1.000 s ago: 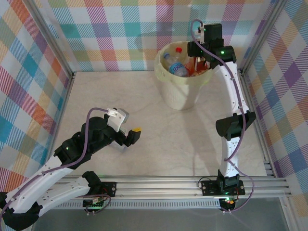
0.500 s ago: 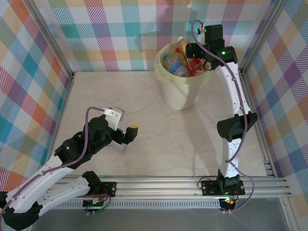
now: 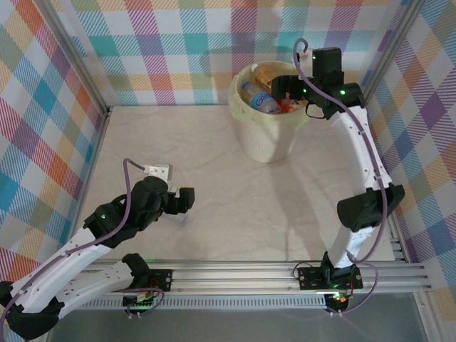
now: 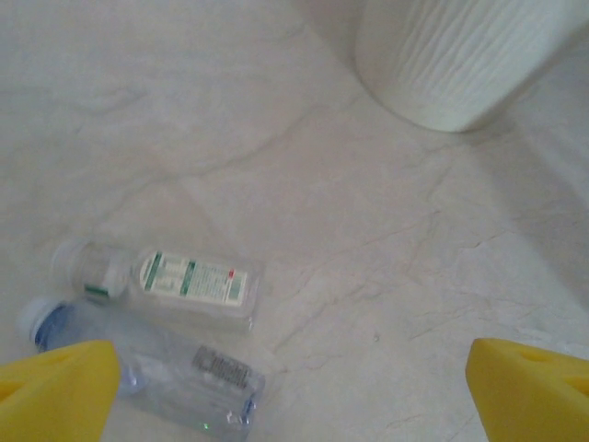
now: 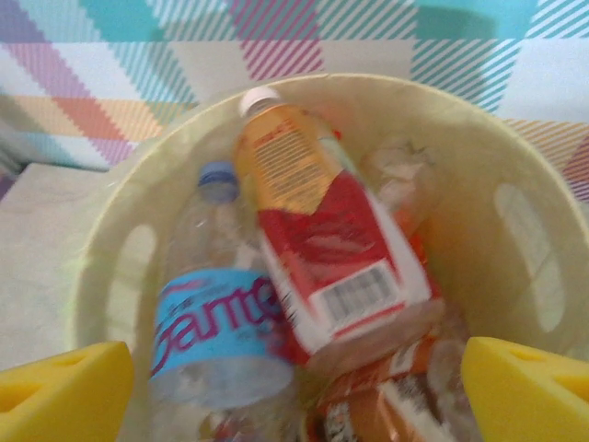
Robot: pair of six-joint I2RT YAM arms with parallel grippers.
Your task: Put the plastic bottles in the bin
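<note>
Right arm: A second before, you had the right gripper low over the bin. It had since moved toward 6 o'clock of the rim, with its jaws spread wide and nothing between them.
Dropped bottle: The red-labelled bottle lay inside the bin, leaning against the blue-labelled bottle at its 9 o'clock. That one counted as delivered.
Left arm: You had pulled the left gripper back a little toward 8 o'clock of the table. Its jaws stood apart and empty.
Still out: Two bottles lay on the table at 8 o'clock in the left wrist view. The green-labelled bottle and the blue-capped bottle were just beside each other, well apart from the bin at 1 o'clock.
Meaning: The task was not finished. I judged those two to be your next pick, most likely with the left arm.
</note>
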